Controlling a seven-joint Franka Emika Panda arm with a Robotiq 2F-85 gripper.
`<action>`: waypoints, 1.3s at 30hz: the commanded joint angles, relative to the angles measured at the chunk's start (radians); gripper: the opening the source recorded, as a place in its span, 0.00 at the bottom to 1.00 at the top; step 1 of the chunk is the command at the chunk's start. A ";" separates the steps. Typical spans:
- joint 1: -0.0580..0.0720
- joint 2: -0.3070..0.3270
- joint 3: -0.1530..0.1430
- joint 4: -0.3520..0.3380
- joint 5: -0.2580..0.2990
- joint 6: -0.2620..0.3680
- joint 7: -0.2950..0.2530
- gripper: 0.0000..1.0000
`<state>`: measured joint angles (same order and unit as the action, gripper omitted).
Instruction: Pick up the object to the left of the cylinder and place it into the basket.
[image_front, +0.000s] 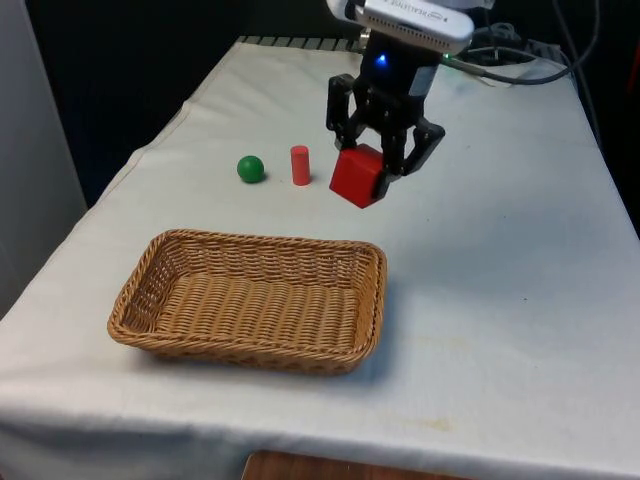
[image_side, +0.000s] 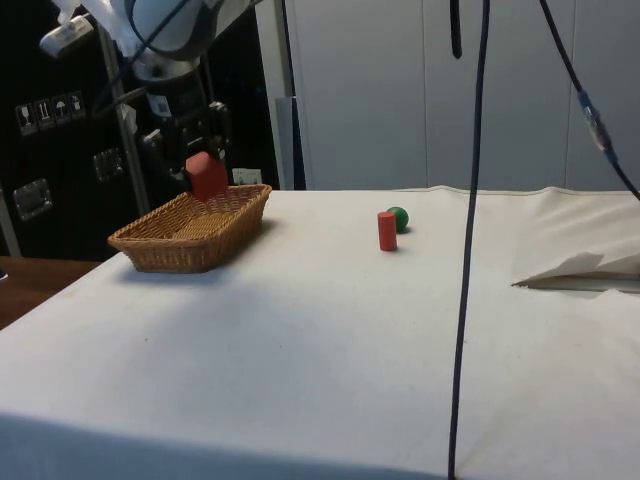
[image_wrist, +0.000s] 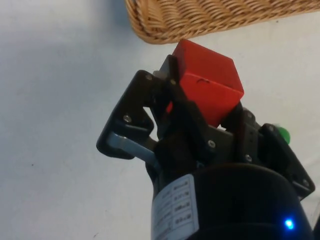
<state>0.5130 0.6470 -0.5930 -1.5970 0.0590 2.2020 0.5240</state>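
The white-clothed surface (image_front: 500, 260) lies well below the gripper, which hangs in the air above it. The rectangular woven wicker basket (image_front: 250, 300) is the largest thing on it; in the front view it sits below the gripper and towards the camera from it, off to the front view's left, and in the wrist view its rim (image_wrist: 210, 20) lies just beyond the held block. The black two-finger gripper (image_front: 378, 165) is closed partway on a red cube-shaped block (image_front: 358, 175), which it carries tilted on one corner, clear of the cloth; the side view shows the block (image_side: 206, 175) up higher than the basket's far rim. The small red upright cylinder (image_front: 300, 165) stands on the cloth just to the front view's left of the gripper, and the small green ball (image_front: 250, 168) sits beyond it, further from the gripper on that same side. The chief risk, as I judge it, is that the wrong thing is in hand: in the front view the ball, not the block, lies left of the cylinder. The tilted hold could also let the block twist or slip before it is over the basket, and a low approach could catch the rim.
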 joint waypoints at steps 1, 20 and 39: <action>0.005 0.007 -0.008 0.005 -0.009 0.007 0.013 0.03; 0.005 -0.015 -0.027 -0.059 -0.049 0.070 0.042 0.03; -0.012 0.022 -0.049 -0.110 -0.041 0.241 0.078 0.03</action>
<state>0.5010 0.6660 -0.6390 -1.7020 0.0160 2.4180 0.5960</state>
